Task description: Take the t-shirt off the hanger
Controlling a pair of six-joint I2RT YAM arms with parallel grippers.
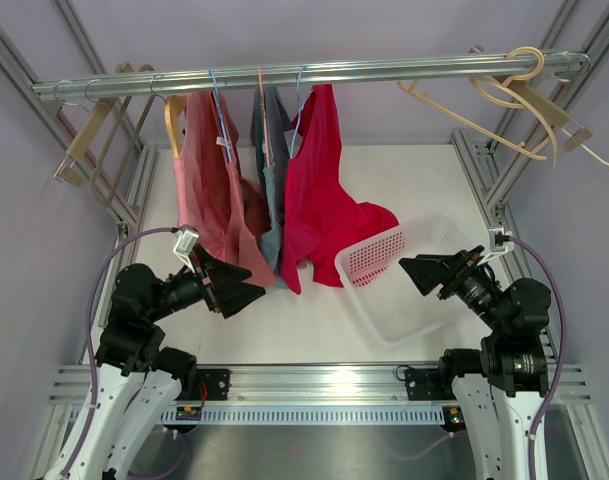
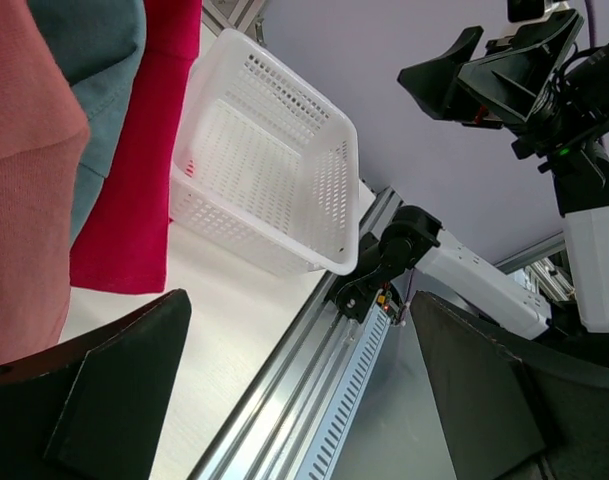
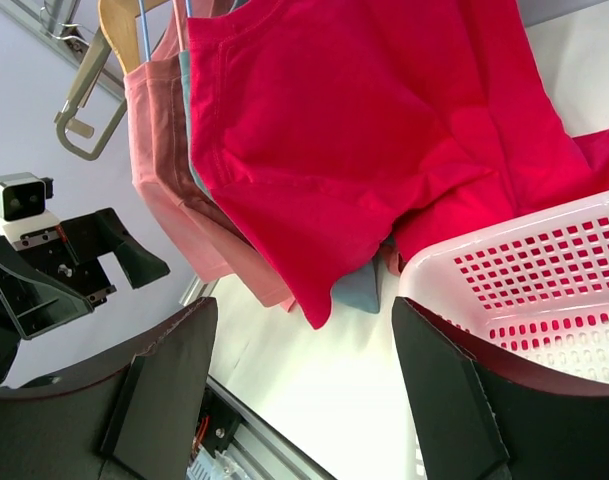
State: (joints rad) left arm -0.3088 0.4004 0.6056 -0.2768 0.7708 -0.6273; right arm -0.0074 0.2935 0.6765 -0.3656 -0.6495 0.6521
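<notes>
Four t-shirts hang on hangers from the metal rail: two salmon pink ones, a grey-blue one and a bright red one whose hem drapes toward the basket. The red shirt fills the right wrist view, and its lower edge shows in the left wrist view. My left gripper is open and empty, just below the pink shirts' hems. My right gripper is open and empty, over the basket, right of the red shirt.
A white perforated basket sits on the table at right. Empty wooden and plastic hangers hang at the rail's right end, others at its left end. Aluminium frame posts stand at both sides.
</notes>
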